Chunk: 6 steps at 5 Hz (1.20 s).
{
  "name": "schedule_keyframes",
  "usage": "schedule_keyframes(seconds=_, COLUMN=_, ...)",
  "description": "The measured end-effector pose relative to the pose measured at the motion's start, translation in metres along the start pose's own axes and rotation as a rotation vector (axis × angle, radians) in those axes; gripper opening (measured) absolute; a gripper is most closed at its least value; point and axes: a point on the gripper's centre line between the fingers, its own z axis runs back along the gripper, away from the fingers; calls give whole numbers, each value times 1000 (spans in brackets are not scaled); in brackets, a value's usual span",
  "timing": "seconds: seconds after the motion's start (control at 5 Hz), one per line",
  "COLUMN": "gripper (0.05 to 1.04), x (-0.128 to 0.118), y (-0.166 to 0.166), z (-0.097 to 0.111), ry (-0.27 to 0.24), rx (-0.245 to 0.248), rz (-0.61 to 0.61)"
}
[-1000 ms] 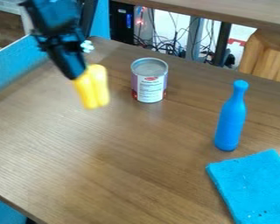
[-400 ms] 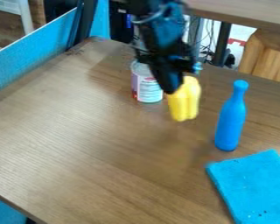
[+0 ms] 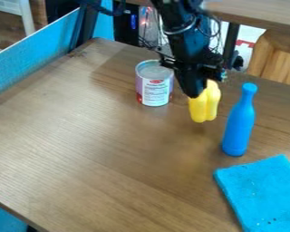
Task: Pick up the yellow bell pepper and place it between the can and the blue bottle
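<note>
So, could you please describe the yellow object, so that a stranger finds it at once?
Over the wooden table, look between the can and the blue bottle. There the black pincer holds a lobed yellow thing above the surface. Unlike both neighbours, it is yellow and does not stand on the table.
</note>
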Motion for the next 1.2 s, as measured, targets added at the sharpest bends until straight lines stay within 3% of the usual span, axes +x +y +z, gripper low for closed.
schedule_keyframes(seconds=0.4, gripper=121, x=4, y=5, z=-17, ry=32, rx=6, rz=-14)
schedule_keyframes(seconds=0.6, gripper=322, x=0, y=4, z=-16, ry=63, rx=-5, rz=-33)
schedule_keyframes(seconds=0.8, gripper=617, x=-4, y=0, z=-14, ry=84, rx=-26, rz=-40)
schedule_keyframes(seconds=1.0, gripper=909, x=-1, y=-4, z=3, ry=42, rx=-39, rz=-59)
schedule_keyframes(seconds=1.2, gripper=1011, x=-5, y=-9, z=22, ry=14, rx=-51, rz=-71)
